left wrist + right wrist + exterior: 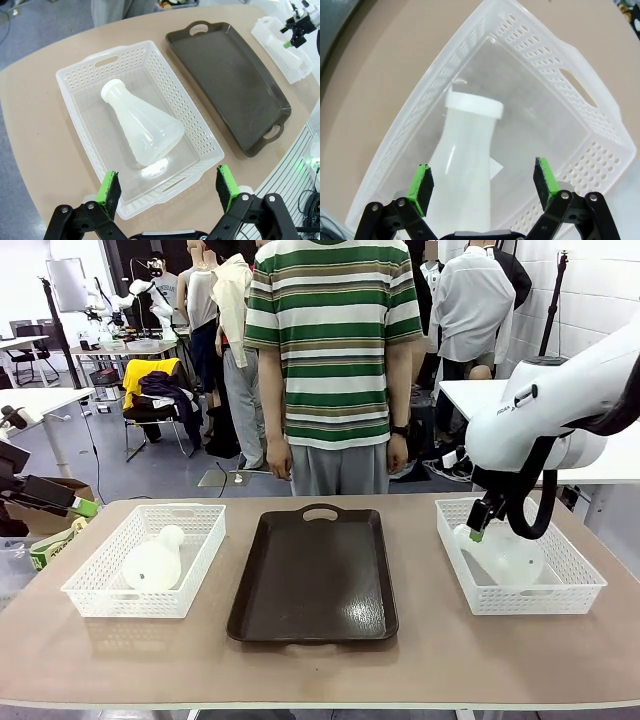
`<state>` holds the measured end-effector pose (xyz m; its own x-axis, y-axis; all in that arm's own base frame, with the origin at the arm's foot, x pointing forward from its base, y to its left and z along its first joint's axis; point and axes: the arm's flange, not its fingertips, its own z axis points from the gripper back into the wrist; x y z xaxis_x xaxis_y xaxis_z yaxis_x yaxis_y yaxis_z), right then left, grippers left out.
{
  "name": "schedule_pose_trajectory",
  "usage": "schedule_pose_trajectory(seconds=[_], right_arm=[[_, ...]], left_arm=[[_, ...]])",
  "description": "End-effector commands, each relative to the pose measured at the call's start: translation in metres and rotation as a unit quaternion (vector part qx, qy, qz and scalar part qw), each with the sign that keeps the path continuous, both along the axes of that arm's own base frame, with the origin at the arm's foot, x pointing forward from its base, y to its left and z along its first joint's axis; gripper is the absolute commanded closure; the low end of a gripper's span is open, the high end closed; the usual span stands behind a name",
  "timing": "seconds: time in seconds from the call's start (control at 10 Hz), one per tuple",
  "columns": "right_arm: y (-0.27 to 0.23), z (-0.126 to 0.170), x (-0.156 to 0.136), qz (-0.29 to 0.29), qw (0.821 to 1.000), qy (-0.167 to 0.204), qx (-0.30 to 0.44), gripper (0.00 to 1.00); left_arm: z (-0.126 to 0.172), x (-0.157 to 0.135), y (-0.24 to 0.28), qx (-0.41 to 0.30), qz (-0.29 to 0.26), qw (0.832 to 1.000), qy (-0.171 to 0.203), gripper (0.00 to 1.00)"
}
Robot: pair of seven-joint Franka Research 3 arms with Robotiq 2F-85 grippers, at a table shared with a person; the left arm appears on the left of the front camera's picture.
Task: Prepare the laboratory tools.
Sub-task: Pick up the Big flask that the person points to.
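The right gripper [481, 167], jaws wide apart and empty, hangs just above the conical flask [462, 150] lying on its side in the right basket [530, 31], neck pointing away between its fingers; the left gripper [167, 176], equally spread, sits farther from the second flask [142, 122].

The left flask [152, 562] and right flask [503, 558] are frosted white. The left basket [95, 580] and right basket [560, 595] are white mesh. The centre tray [313, 580] is dark brown and the table [300, 670] is tan. The shirt [333, 340] at the top is striped green, white and brown. The left gripper [170, 187] and right gripper [482, 182] are black with green pads [109, 187].
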<state>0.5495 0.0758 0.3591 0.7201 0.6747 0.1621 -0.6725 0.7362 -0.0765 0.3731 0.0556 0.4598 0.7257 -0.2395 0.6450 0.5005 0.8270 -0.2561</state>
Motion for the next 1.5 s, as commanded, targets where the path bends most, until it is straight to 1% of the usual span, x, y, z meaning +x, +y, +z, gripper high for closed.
schedule_pose_trajectory(seconds=[0.0, 0.2, 0.3, 0.5, 0.6, 0.9, 1.4], right_arm=[[0.009, -0.003, 0.015, -0.013, 1.000, 0.023, 0.001, 0.00], [0.013, -0.011, 0.028, -0.022, 0.999, 0.044, -0.012, 0.00], [0.012, -0.018, 0.035, -0.038, 0.997, 0.057, -0.019, 0.00], [0.009, -0.022, 0.041, -0.071, 0.996, 0.058, 0.002, 0.00], [0.009, -0.022, 0.043, -0.078, 0.995, 0.060, 0.005, 0.00], [0.005, -0.027, 0.049, -0.086, 0.993, 0.077, 0.005, 0.00], [0.005, -0.041, 0.051, -0.073, 0.993, 0.093, 0.000, 0.00]], left_arm=[[-0.002, 0.001, 0.002, -0.008, -0.007, 1.000, -0.003, 0.00], [-0.002, 0.001, 0.002, -0.008, -0.007, 1.000, -0.003, 0.00], [-0.002, 0.001, 0.002, -0.008, -0.007, 1.000, -0.003, 0.00], [-0.002, 0.001, 0.002, -0.008, -0.007, 1.000, -0.003, 0.00], [-0.002, 0.001, 0.002, -0.008, -0.007, 1.000, -0.003, 0.00], [-0.002, 0.001, 0.002, -0.008, -0.007, 1.000, -0.003, 0.00], [-0.002, 0.001, 0.002, -0.008, -0.007, 1.000, -0.003, 0.00]])
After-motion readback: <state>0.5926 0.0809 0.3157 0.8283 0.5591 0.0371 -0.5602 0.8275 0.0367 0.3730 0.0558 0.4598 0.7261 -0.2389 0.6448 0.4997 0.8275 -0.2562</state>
